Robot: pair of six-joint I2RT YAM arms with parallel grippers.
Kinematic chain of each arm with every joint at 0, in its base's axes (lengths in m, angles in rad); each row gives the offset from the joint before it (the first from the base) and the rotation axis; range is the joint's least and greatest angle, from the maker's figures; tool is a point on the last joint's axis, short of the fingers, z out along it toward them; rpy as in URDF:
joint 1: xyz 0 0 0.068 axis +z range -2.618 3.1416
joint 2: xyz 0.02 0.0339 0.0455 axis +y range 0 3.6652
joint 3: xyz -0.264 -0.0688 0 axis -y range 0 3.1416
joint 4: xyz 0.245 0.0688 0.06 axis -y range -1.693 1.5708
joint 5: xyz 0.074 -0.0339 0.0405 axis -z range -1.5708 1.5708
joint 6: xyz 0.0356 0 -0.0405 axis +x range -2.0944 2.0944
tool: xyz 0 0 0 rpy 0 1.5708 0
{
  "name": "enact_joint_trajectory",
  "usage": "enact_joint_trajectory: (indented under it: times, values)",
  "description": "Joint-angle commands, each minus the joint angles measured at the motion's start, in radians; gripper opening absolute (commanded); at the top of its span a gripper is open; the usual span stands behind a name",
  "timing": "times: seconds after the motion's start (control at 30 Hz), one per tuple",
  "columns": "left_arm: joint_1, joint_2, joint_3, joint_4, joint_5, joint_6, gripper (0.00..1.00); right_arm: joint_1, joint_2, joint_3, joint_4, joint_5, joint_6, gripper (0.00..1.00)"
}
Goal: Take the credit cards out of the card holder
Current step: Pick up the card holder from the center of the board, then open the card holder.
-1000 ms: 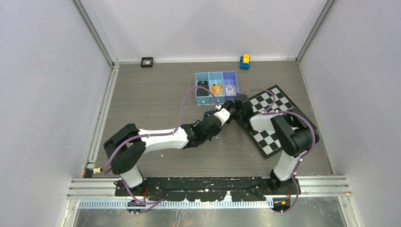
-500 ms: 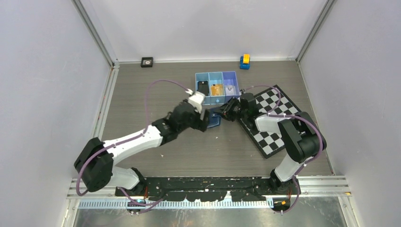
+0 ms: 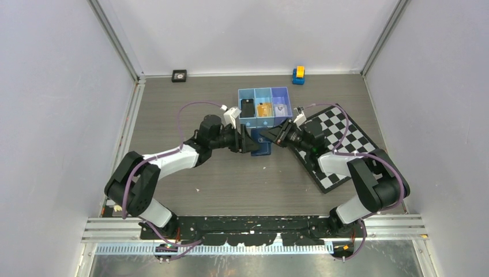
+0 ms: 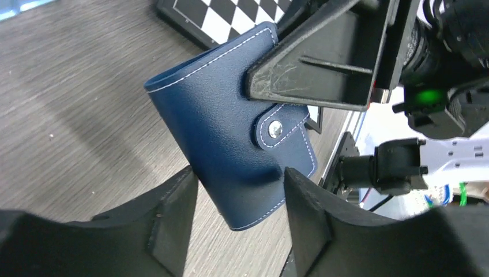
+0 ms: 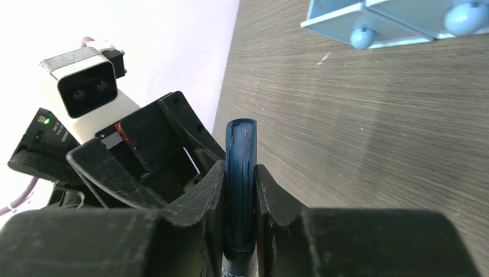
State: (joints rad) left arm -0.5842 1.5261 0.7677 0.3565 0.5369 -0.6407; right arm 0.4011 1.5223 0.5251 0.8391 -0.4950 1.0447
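Between pale walls [image 3: 248, 34], grey wood-grain table [image 3: 173, 104] lies under the card holder [image 4: 230, 144].

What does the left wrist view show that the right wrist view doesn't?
Left wrist only: the wallet face-on with its snap fastened, and the chessboard behind. Right wrist only: the wallet edge-on, a corner of the tray, and the left arm's camera. Both: the right tool clamped on the wallet, with the left tool open beside it.

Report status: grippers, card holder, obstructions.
Right gripper shut on card holder, snap strap fastened. Left gripper open, nearing its free end. Nothing blocking.
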Motion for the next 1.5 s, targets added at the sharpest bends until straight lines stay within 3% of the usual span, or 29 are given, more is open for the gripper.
enact_joint_trajectory:
  times: [0.0, 0.07, 0.13, 0.17, 0.23, 0.27, 0.33, 0.43, 0.63, 0.8, 0.9, 0.93, 0.97, 1.1, 1.33, 1.47]
  values:
    - [0.001, 0.003, -0.001, 0.181, 0.158, -0.073, 0.48, -0.001, -0.042, 0.002, 0.198, -0.048, -0.001, 0.01]
    - [0.004, 0.003, -0.006, 0.209, 0.172, -0.089, 0.28, -0.001, -0.036, 0.002, 0.209, -0.051, 0.004, 0.04]
    - [0.014, -0.005, -0.01, 0.21, 0.168, -0.091, 0.05, -0.004, -0.034, 0.004, 0.189, -0.062, -0.008, 0.15]
    - [0.019, -0.012, -0.014, 0.203, 0.155, -0.091, 0.0, -0.011, -0.035, 0.009, 0.168, -0.087, -0.022, 0.27]
    - [0.029, -0.032, -0.028, 0.186, 0.12, -0.085, 0.0, -0.023, -0.05, 0.008, 0.085, -0.084, -0.066, 0.8]
    - [0.032, -0.039, -0.032, 0.17, 0.101, -0.076, 0.0, -0.028, -0.071, 0.01, -0.003, -0.043, -0.103, 0.86]
    - [0.032, -0.052, -0.027, 0.115, 0.062, -0.049, 0.0, -0.029, -0.117, 0.049, -0.24, 0.041, -0.216, 0.87]
    - [0.032, -0.063, -0.025, 0.072, 0.027, -0.027, 0.0, -0.019, -0.19, 0.103, -0.463, 0.161, -0.318, 0.87]
    - [0.032, -0.093, -0.012, -0.054, -0.105, 0.022, 0.0, 0.04, -0.297, 0.15, -0.689, 0.376, -0.425, 0.89]
    - [0.032, -0.136, -0.027, -0.082, -0.162, 0.04, 0.0, 0.186, -0.387, 0.218, -0.858, 0.707, -0.554, 0.89]
    - [0.032, -0.155, -0.037, -0.075, -0.169, 0.044, 0.0, 0.195, -0.415, 0.19, -0.81, 0.746, -0.514, 0.9]
    - [0.032, -0.159, -0.04, -0.074, -0.17, 0.045, 0.0, 0.195, -0.416, 0.169, -0.793, 0.796, -0.412, 0.91]
    - [0.032, -0.162, -0.04, -0.073, -0.169, 0.045, 0.0, 0.191, -0.415, 0.148, -0.801, 0.84, -0.338, 0.99]
    - [0.032, -0.157, -0.044, -0.057, -0.158, 0.04, 0.0, 0.184, -0.38, 0.103, -0.669, 0.608, -0.414, 0.9]
    - [0.028, -0.133, -0.036, -0.043, -0.13, 0.03, 0.0, 0.309, -0.338, 0.135, -0.627, 0.596, -0.511, 0.92]
    - [0.018, -0.125, -0.031, -0.033, -0.114, 0.03, 0.0, 0.353, -0.28, 0.184, -0.678, 0.668, -0.524, 0.93]
